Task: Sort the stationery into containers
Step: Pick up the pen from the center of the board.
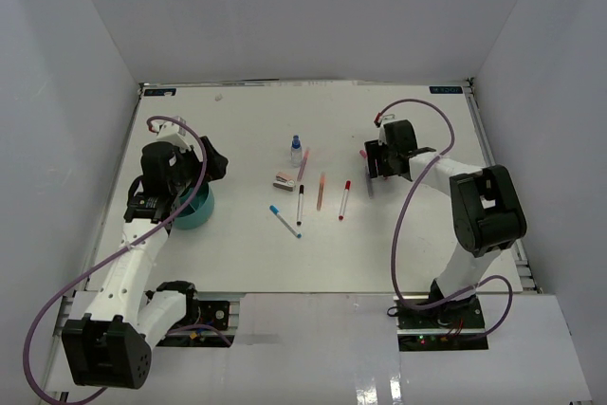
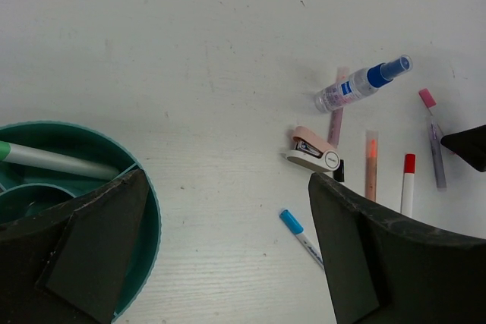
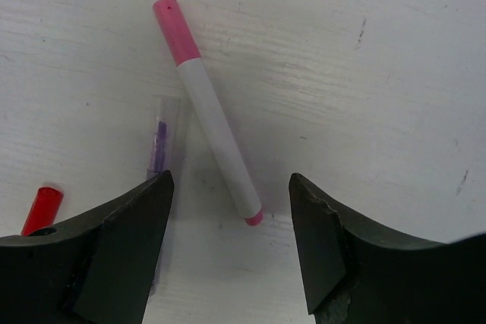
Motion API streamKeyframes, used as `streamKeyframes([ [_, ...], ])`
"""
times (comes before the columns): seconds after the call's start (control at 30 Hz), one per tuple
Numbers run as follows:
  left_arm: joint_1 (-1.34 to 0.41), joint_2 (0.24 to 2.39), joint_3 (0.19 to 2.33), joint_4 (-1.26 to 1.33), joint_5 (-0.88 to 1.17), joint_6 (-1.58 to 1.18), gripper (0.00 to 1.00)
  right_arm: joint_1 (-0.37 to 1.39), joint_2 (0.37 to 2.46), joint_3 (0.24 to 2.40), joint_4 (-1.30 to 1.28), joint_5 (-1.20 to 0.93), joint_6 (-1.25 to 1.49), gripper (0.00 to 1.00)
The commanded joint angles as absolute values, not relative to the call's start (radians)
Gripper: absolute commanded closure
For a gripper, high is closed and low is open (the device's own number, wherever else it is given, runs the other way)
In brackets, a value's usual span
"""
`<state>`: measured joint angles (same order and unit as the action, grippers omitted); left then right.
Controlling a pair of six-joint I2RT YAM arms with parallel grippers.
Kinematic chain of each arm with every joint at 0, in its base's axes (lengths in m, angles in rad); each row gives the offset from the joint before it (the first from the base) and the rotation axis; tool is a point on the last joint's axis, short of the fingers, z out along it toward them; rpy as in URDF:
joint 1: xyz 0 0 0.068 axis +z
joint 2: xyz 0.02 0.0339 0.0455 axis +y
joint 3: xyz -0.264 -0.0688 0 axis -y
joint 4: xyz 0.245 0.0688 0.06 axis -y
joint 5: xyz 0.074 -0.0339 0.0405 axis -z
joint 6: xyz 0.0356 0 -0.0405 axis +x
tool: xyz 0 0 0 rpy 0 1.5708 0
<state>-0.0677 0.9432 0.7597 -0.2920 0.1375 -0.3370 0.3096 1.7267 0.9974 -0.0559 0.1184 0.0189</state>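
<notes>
Teal round cup [image 2: 91,136] under spread left tool [image 2: 228,180]; right tool [image 3: 229,180] spread over pink-capped marker [image 3: 213,123].

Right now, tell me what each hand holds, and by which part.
Nothing is held. The left hand is open over the teal cup's edge; the right hand is open above the pink marker.

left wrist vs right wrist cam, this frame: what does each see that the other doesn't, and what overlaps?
Left wrist only: the teal cup with a green-tipped pen inside, the blue-capped bottle, the pink-white block, the blue-capped pen and the orange pen.
Right wrist only: no item of its own, just a much closer look.
Both: the pink-capped marker, the clear purple pen and the red-capped pen.
</notes>
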Motion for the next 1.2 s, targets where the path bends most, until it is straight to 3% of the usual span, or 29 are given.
streamKeyframes([
  [0.0,-0.071,0.923,0.746,-0.288,0.15,-0.334,0.02,0.31,1.775,1.045,-0.083,0.103,0.005,0.31],
  [0.3,-0.071,0.94,0.747,-0.295,0.146,-0.334,0.02,0.295,1.859,1.072,-0.095,0.123,0.005,0.42],
  [0.4,-0.072,0.943,0.749,-0.296,0.149,-0.334,0.02,0.295,1.859,1.074,-0.103,0.129,0.005,0.52],
  [0.53,-0.072,0.945,0.747,-0.293,0.158,-0.337,0.02,0.291,1.856,1.075,-0.133,0.182,0.005,0.74],
  [0.73,-0.077,0.972,0.758,-0.29,0.285,-0.374,0.02,0.293,1.778,1.055,-0.147,0.257,0.021,0.91],
  [0.93,-0.126,0.996,0.811,-0.295,0.439,-0.486,0.02,0.348,1.568,0.939,-0.078,0.241,0.044,0.92],
  [1.17,-0.352,1.037,0.864,-0.287,0.344,-0.612,0.02,0.615,1.318,0.759,0.169,0.08,0.045,0.92],
])
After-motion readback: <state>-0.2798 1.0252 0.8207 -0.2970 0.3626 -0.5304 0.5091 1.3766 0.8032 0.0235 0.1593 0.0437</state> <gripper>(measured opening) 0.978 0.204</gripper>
